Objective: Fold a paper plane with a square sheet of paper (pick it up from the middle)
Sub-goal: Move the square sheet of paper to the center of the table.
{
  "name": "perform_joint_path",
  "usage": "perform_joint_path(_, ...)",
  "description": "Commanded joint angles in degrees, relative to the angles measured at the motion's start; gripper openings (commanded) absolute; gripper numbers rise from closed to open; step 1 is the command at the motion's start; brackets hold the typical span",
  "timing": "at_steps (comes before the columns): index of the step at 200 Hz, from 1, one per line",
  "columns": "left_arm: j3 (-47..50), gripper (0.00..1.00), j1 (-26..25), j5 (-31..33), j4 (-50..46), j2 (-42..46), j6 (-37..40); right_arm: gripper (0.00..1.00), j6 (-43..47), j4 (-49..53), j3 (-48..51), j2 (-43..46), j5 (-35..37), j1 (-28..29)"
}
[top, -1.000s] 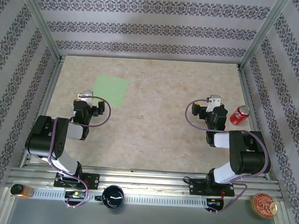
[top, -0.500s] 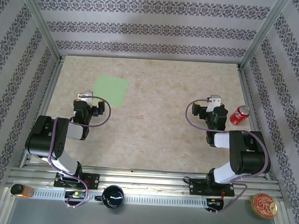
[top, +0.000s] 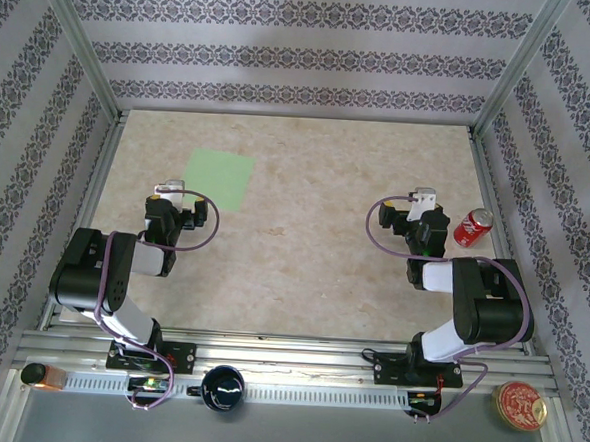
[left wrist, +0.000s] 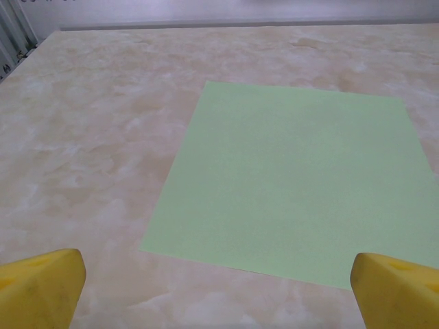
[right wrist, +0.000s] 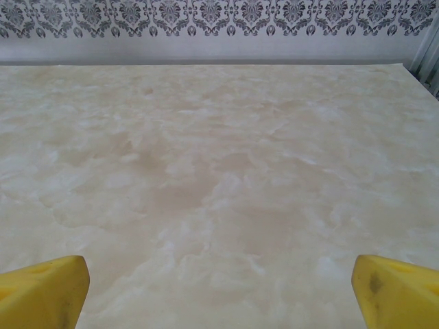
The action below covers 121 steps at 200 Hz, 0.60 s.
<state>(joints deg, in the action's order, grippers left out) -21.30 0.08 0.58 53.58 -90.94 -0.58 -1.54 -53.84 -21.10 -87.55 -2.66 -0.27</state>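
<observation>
Left gripper (top: 168, 188) had its yellow fingers (left wrist: 41, 288) spread wide on nothing, parked just short of the flat light-green square sheet of paper (top: 220, 179). That lay unfolded at its 1 o'clock on the beige marbled table (top: 312, 262); I'd guess it was lined up for a middle pick. Right gripper (top: 424, 200) was equally wide and empty, with a red soda can (top: 473, 227) at its 3 o'clock. Loads of bare table between the arms, though the sheet sat toward the far-left edge.

The whole table (top: 302, 272) is seen from high above and behind. The same tabletop is seen low and close from each wrist, facing its far edge.
</observation>
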Motion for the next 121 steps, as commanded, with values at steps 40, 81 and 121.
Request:
perform_joint_path(40,3.6,0.99,-0.1,-0.4,6.8,2.5,0.2,0.98,1.7,1.0,0.0,2.8,-3.1,1.0)
perform_joint_path(81,-1.4,0.99,-0.1,8.0,-11.9,13.3,-3.4,0.98,-2.4,20.7,-5.1,12.7,-2.7,0.7)
perform_joint_path(121,-9.2,0.99,0.9,9.6,-39.0,23.1,-15.7,0.98,-14.3,55.0,-19.6,15.8,0.5,0.5)
